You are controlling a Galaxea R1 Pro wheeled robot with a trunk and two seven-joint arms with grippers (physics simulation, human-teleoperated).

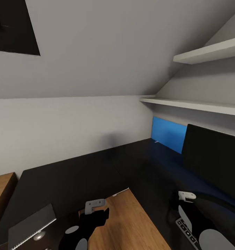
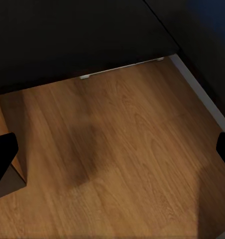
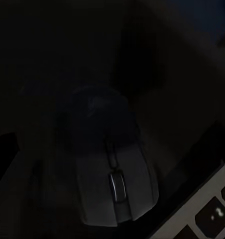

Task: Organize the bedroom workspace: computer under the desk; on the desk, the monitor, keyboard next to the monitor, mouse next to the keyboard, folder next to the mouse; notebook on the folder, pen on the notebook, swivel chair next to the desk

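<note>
black desk in view, right arm over the mouse, left arm over bare floor

black l-shaped desk (image 1: 79, 177) fills the middle of the head view, wrapping around a patch of wooden floor (image 1: 131, 222) at its inner corner. monitor (image 1: 215, 159) stands on the desk's right wing, dark screen facing left. blue panel (image 1: 168, 133) sits against the wall behind the monitor; cannot tell whether that is the folder or part of the desk. two white shelves (image 1: 201, 104) are mounted on the right wall above it.

notebook (image 1: 30, 225) lies flat near the desk's left end, white spiral edge toward the camera, just beside the left arm.

keyboard (image 1: 187, 232) shows at the lower right, partly under the right arm. in the right wrist view its corner (image 3: 207, 214) is just beside the mouse (image 3: 112, 174); the mouse rests on the dark desktop, scroll wheel visible. very dim there, so contact between mouse and keyboard is unclear.

left gripper (image 2: 112, 159): both fingertips (image 2: 2, 154) sit at opposite edges of the wrist view, spread wide, nothing between them, wooden floor below.

right gripper (image 1: 181, 203): hangs above the mouse area. fingers are lost in the dark in the wrist view, so cannot tell their spread or whether they touch the mouse.

wooden chest (image 1: 1, 191) edges in at far left, beside the desk end.
</note>
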